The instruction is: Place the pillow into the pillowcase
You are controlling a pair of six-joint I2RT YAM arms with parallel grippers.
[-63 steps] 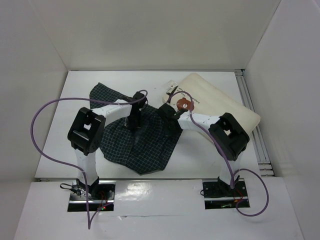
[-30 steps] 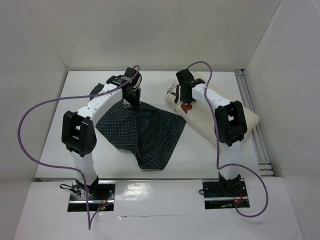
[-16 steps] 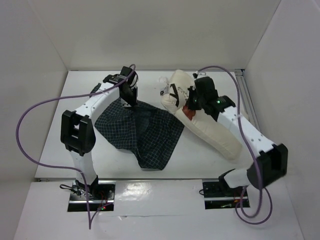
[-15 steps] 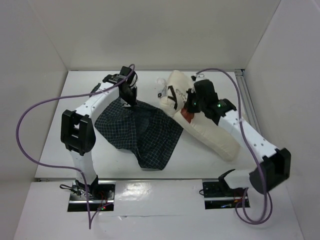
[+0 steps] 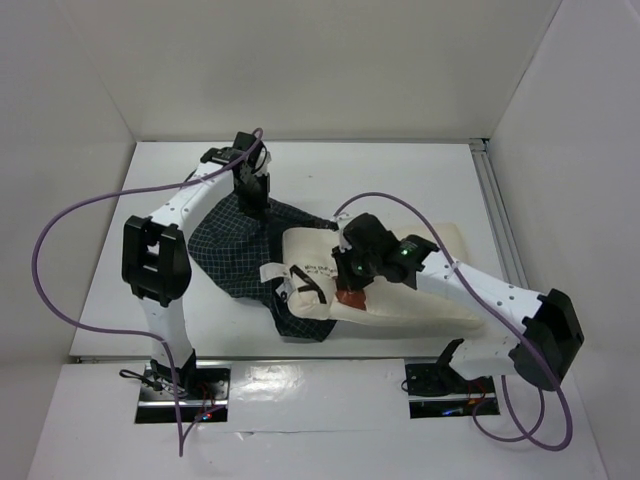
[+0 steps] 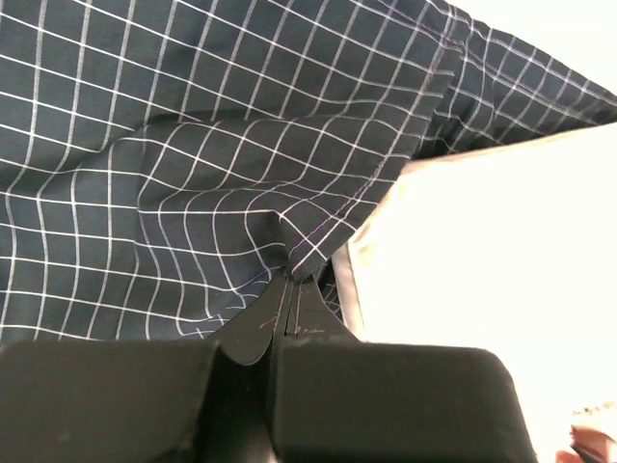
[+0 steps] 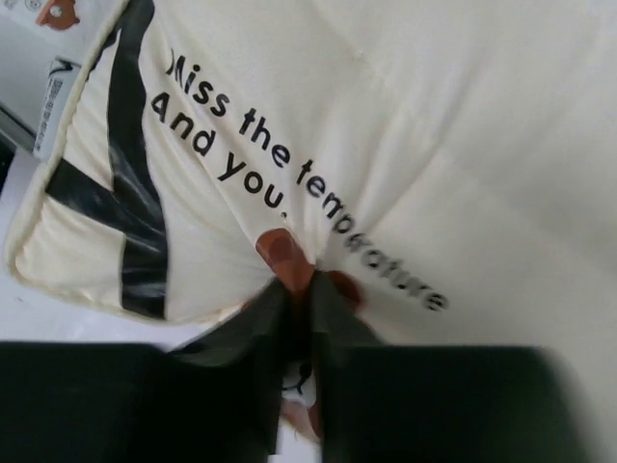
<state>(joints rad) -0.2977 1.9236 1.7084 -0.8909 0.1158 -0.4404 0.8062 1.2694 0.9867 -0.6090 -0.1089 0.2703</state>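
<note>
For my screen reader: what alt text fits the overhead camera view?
On a white table, the right gripper pinches a cream pillow whose printed end overlaps a dark checked pillowcase, while the left gripper pinches the pillowcase's far edge.

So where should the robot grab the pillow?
Pinch a fold on top of the pillow, near its printed end, coming in at a slant from above, as the right pincer does now. It is plump and looks too fat to span, but its cover bunches easily. That end faces the pillowcase, so it can be dragged in.
</note>
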